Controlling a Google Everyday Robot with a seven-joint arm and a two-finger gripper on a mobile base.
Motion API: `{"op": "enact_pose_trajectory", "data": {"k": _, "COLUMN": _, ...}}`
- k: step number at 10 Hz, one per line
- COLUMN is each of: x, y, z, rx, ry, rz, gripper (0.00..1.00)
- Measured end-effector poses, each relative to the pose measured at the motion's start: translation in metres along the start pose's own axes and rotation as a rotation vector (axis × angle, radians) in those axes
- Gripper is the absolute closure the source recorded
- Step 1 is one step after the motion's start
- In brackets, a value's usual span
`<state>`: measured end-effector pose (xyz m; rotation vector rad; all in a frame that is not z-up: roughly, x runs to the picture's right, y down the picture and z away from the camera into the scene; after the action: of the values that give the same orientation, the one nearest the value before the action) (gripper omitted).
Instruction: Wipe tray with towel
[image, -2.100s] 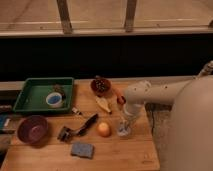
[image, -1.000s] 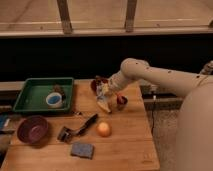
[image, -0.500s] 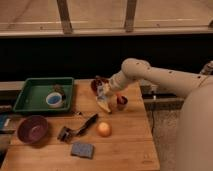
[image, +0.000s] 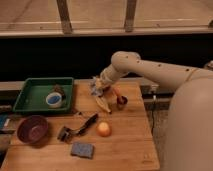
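Note:
The green tray (image: 31, 95) lies at the table's back left, with a small blue-and-white round dish (image: 53, 99) and a dark item in its right part. My gripper (image: 101, 89) hangs over the back middle of the table, to the right of the tray and clear of its rim. It is shut on the towel (image: 95, 84), a pale grey-blue cloth that bunches out on the gripper's left side. The pale arm (image: 150, 67) reaches in from the right.
Under the gripper lies a banana (image: 104, 105), with a small dark cup (image: 120, 101) beside it. Nearer the front are an orange ball (image: 103, 129), a black brush (image: 80, 127), a blue-grey sponge (image: 82, 149) and a maroon bowl (image: 32, 129) at the left.
Two seconds ago the arm was low over the table's right side. It has since lifted and swung to the back middle with the cloth. It is still moving quickly.

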<state>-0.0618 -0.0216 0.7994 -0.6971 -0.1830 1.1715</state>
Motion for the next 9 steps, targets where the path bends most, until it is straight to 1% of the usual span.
{"op": "enact_pose_trajectory", "data": {"k": 1, "x": -0.018, "y": 0.021, "z": 0.009, "rx": 0.001, "ry": 0.013, "rz": -0.076, "gripper": 1.00}}
{"op": "enact_pose_trajectory", "data": {"k": 2, "x": -0.031, "y": 0.038, "z": 0.016, "rx": 0.000, "ry": 0.029, "rz": -0.137, "gripper": 1.00}}
{"op": "enact_pose_trajectory", "data": {"k": 3, "x": -0.042, "y": 0.060, "z": 0.027, "rx": -0.001, "ry": 0.059, "rz": -0.221, "gripper": 1.00}}
{"op": "enact_pose_trajectory", "data": {"k": 4, "x": -0.043, "y": 0.071, "z": 0.034, "rx": -0.001, "ry": 0.085, "rz": -0.264, "gripper": 1.00}}
{"op": "enact_pose_trajectory", "data": {"k": 5, "x": -0.042, "y": 0.084, "z": 0.046, "rx": -0.002, "ry": 0.122, "rz": -0.307, "gripper": 1.00}}
{"op": "enact_pose_trajectory", "data": {"k": 6, "x": -0.037, "y": 0.088, "z": 0.057, "rx": -0.005, "ry": 0.151, "rz": -0.326, "gripper": 1.00}}
{"op": "enact_pose_trajectory", "data": {"k": 7, "x": -0.026, "y": 0.089, "z": 0.071, "rx": -0.011, "ry": 0.190, "rz": -0.340, "gripper": 1.00}}
{"op": "enact_pose_trajectory", "data": {"k": 9, "x": -0.006, "y": 0.087, "z": 0.086, "rx": -0.025, "ry": 0.246, "rz": -0.342, "gripper": 1.00}}
